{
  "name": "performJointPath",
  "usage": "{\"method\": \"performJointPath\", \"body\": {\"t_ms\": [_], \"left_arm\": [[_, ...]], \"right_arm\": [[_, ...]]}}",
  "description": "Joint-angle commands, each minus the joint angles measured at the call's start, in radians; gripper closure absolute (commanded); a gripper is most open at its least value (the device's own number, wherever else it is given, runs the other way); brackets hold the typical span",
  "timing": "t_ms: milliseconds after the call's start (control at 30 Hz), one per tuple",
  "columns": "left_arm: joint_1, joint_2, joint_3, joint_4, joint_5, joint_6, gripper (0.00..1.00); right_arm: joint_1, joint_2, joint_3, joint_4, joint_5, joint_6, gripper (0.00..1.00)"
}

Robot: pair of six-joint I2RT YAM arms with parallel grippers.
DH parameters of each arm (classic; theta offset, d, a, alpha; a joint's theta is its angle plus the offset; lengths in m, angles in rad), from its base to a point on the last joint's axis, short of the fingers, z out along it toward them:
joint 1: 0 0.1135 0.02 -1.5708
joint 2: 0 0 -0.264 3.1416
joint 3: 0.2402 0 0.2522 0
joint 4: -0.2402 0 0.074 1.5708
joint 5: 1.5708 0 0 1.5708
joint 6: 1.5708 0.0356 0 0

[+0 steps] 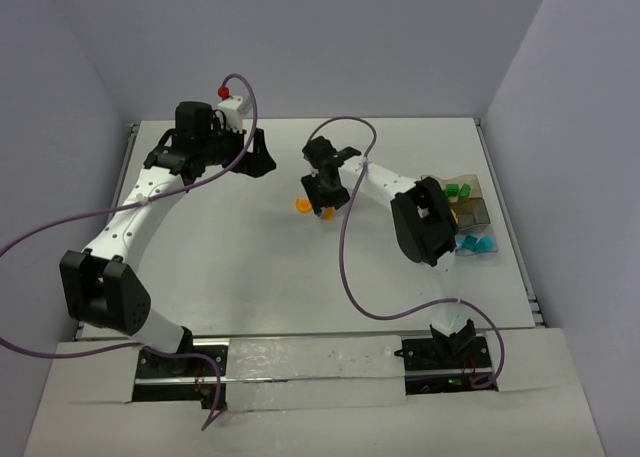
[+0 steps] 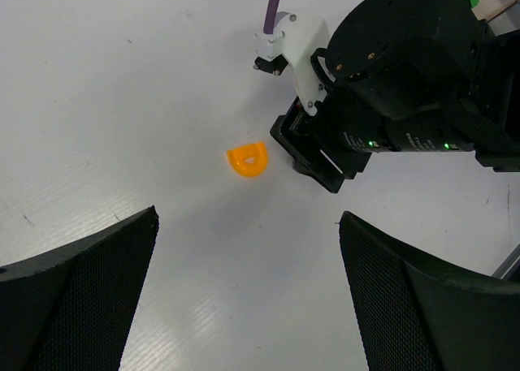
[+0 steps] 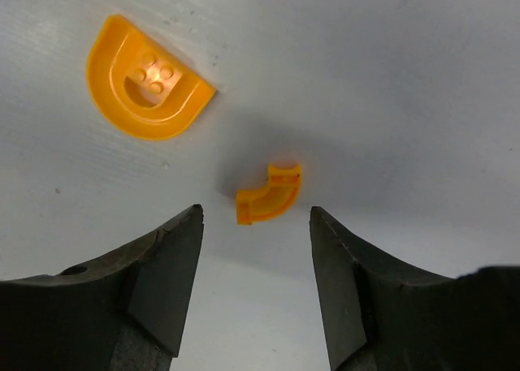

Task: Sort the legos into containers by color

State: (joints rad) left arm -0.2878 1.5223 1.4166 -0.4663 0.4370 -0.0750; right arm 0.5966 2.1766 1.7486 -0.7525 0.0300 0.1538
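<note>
An orange half-round lego (image 3: 142, 80) and a small orange curved lego (image 3: 270, 194) lie on the white table. My right gripper (image 3: 256, 218) is open, its jaws on either side of the curved piece and just short of it. In the top view the right gripper (image 1: 325, 197) hovers beside the orange half-round lego (image 1: 303, 205). My left gripper (image 2: 248, 217) is open and empty, with the half-round lego (image 2: 247, 159) ahead of it. The tan-brown container (image 1: 478, 185) holds green legos (image 1: 458, 192). The adjoining clear container (image 1: 494, 249) holds teal legos (image 1: 475, 242).
The right arm's elbow (image 1: 422, 222) stands just left of the containers. Purple cables (image 1: 345, 247) trail over the table. A red ball (image 1: 224, 90) tips the left arm's cable. Grey walls close off the back and sides.
</note>
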Motion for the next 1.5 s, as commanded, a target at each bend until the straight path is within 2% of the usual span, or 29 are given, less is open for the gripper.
{"method": "performJointPath", "body": {"t_ms": [0,367,733,1067,1300,1467], "left_arm": [[0.005,-0.010,0.012,0.034,-0.001,-0.011,0.01],[0.011,-0.017,0.004,0.031,-0.003,-0.001,0.01],[0.015,-0.019,0.004,0.034,0.003,-0.002,0.01],[0.015,-0.017,0.019,0.023,-0.003,0.006,0.01],[0.015,-0.003,0.035,0.024,0.008,0.005,0.01],[0.015,-0.004,0.042,0.019,0.007,0.012,0.01]], "right_arm": [[-0.006,0.034,0.048,0.011,0.073,0.040,0.40],[-0.024,0.103,0.076,0.021,0.056,0.010,0.51],[-0.028,0.071,-0.012,0.036,0.050,-0.002,0.56],[-0.035,0.072,-0.029,0.038,0.039,-0.018,0.69],[-0.035,0.000,-0.084,0.057,0.014,-0.047,0.81],[-0.035,-0.132,-0.115,0.066,-0.025,-0.076,0.89]]}}
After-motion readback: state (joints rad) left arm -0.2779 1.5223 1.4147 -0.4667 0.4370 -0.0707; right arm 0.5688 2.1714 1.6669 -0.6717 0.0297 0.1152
